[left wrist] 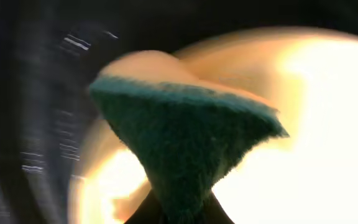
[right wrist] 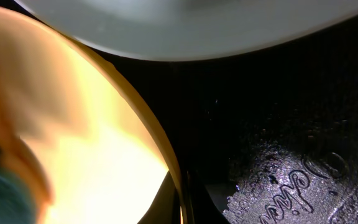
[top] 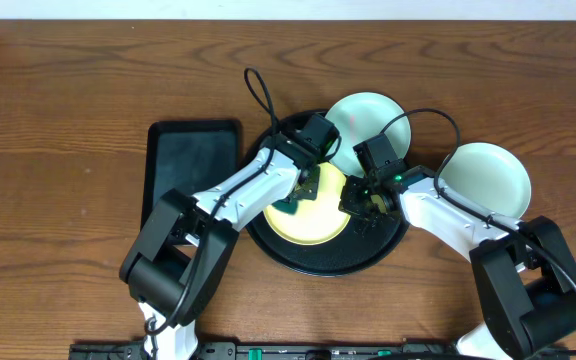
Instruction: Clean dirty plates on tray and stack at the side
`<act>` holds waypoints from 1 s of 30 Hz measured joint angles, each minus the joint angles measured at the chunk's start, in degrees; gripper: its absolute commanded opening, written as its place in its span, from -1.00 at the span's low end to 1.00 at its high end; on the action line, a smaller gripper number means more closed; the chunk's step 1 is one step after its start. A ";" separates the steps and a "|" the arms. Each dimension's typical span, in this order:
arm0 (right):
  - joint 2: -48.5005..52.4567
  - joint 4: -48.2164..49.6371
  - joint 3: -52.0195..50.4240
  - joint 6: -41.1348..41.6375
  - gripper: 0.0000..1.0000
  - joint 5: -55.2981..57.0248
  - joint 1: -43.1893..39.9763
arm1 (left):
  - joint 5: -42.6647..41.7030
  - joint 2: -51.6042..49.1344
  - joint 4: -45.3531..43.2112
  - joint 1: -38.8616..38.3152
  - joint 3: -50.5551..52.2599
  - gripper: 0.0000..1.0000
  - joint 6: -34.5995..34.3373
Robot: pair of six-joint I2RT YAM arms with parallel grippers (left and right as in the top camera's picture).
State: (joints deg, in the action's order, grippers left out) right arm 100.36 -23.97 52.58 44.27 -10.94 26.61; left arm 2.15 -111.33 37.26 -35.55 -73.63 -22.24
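The pale yellow plate (top: 313, 215) lies on the round black tray (top: 378, 245). My left gripper (top: 303, 190) is shut on a green sponge (left wrist: 185, 143) and presses it onto the yellow plate (left wrist: 316, 124). My right gripper (top: 360, 195) is shut on the yellow plate's right rim (right wrist: 166, 162). One mint plate (top: 363, 115) leans over the tray's far edge and shows at the top of the right wrist view (right wrist: 191, 25). The other mint plate (top: 485, 178) lies on the table to the right.
A smaller black rectangular tray (top: 193, 165) lies left of the round tray. The tray's embossed glossy floor (right wrist: 291, 180) shows beside my right fingers. Both arms cross over the round tray.
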 measured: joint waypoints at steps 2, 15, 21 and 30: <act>0.00 -0.02 -0.02 -0.02 -0.98 -0.04 0.00 | -8.13 0.00 -0.07 0.07 0.04 -0.85 1.95; 0.00 -0.09 0.00 -0.63 -0.98 -0.15 0.00 | -23.96 -0.26 -0.90 7.91 -4.00 -0.85 6.21; 0.02 0.31 -0.02 -2.25 -0.98 -1.18 -0.04 | -23.85 -0.33 9.79 15.89 -14.10 -0.85 6.36; -0.98 -1.55 -0.02 -8.61 -0.98 -4.44 -0.07 | -21.88 4.76 16.55 20.72 -18.34 -0.85 7.56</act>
State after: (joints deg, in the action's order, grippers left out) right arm 99.37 -25.52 52.56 35.66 -15.38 26.55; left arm -19.73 -106.56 53.80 -14.83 -91.96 -14.68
